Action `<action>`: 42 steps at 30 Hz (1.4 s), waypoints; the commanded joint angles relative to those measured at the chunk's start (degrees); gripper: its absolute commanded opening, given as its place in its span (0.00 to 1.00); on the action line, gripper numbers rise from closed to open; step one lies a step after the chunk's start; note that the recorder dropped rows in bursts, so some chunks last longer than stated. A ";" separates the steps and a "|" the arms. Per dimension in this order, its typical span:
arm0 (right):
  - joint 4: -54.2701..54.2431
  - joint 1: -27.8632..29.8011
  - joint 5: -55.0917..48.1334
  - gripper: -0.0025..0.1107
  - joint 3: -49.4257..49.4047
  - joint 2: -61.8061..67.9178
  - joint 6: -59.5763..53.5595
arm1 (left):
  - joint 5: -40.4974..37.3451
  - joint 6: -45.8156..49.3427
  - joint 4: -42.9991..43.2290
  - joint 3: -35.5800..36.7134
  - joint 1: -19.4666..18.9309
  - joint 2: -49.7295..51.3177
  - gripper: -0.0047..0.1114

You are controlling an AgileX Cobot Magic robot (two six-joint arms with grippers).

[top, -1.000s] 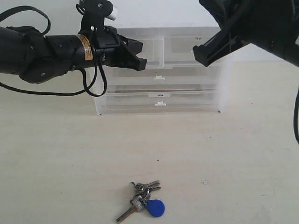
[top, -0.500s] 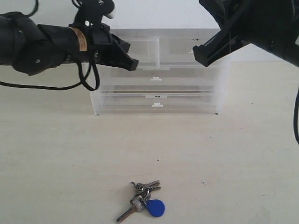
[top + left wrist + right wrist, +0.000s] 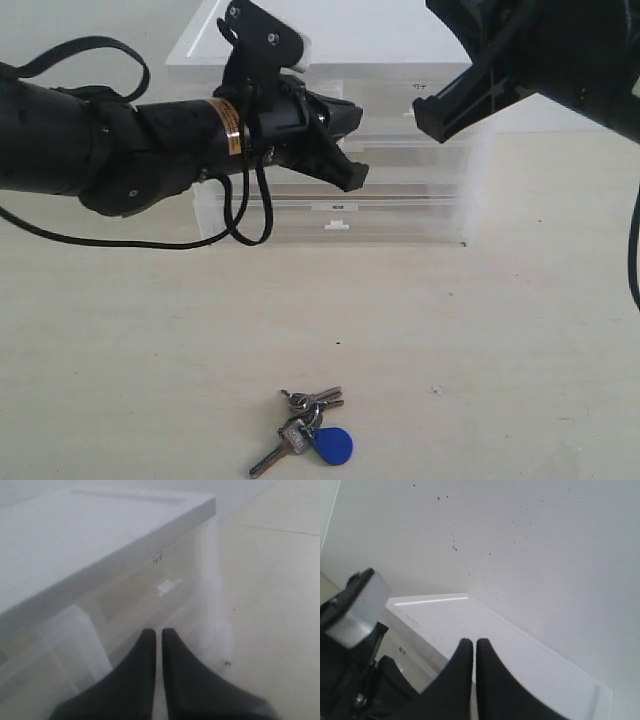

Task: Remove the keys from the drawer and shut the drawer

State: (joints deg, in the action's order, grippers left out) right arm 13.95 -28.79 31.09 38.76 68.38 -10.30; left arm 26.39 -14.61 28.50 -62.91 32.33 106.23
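Note:
The keys, silver on a ring with a blue oval fob, lie on the table at the front centre, far from both grippers. The drawer is the upper left half-width one in the translucent unit. Its front sticks out from the unit, and the left arm partly hides it. My left gripper is shut and empty, in front of the unit's upper middle. My right gripper is shut and empty above the unit's right end.
The translucent drawer unit stands at the back on the pale table, with full-width drawers and a small label below. Its white top shows under the right gripper. The other half-width drawer shows beside the left fingers.
My left arm has swung right and lower, across the front of the unit. The right arm and the keys have not moved.

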 commanded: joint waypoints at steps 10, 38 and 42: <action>-0.34 0.21 0.00 0.02 -0.26 -0.42 -0.10 | -16.50 2.69 -0.42 -8.84 -2.06 5.38 0.08; -12.69 0.21 -3.96 0.02 6.22 19.90 -11.59 | -22.59 2.53 -7.88 4.72 -14.72 -21.75 0.08; -9.12 0.21 -3.36 0.02 8.10 25.19 -7.52 | -19.00 -0.69 -9.60 7.77 -20.44 -23.06 0.08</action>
State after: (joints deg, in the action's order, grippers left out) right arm 2.31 -28.71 27.47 45.36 90.77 -20.71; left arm 5.06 -12.91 20.65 -57.22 15.05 83.77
